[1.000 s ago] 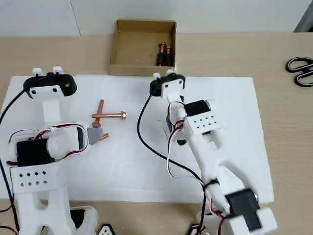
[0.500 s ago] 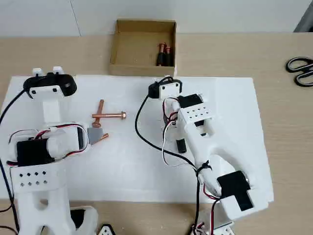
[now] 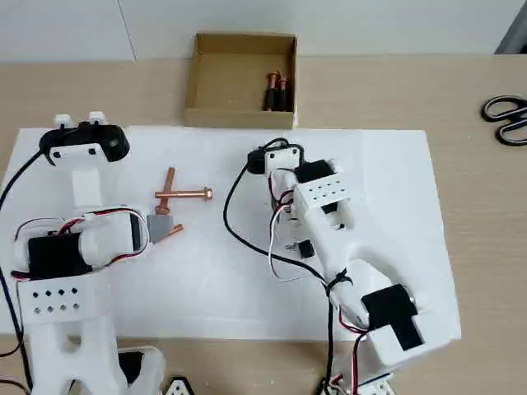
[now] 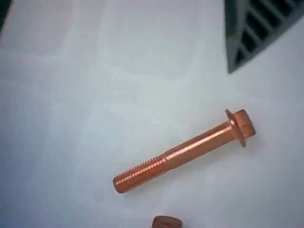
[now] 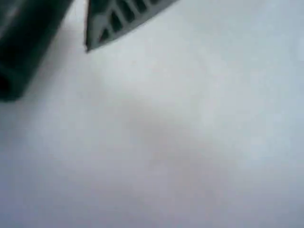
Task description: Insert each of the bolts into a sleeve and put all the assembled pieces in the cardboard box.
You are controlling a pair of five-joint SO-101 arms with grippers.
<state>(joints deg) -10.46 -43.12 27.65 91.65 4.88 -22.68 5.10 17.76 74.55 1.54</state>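
White mat, coppery threaded bolt, left end effector and right end effector unclear.

We are seeing copper-orange bolts on a plain white sheet, which is covering a light tan, faintly grained desk. The cardboard box is showing plain brown, and the pieces inside it are showing copper and black. The left arm and right arm are showing white shells with black motors. The scissors are looking black.
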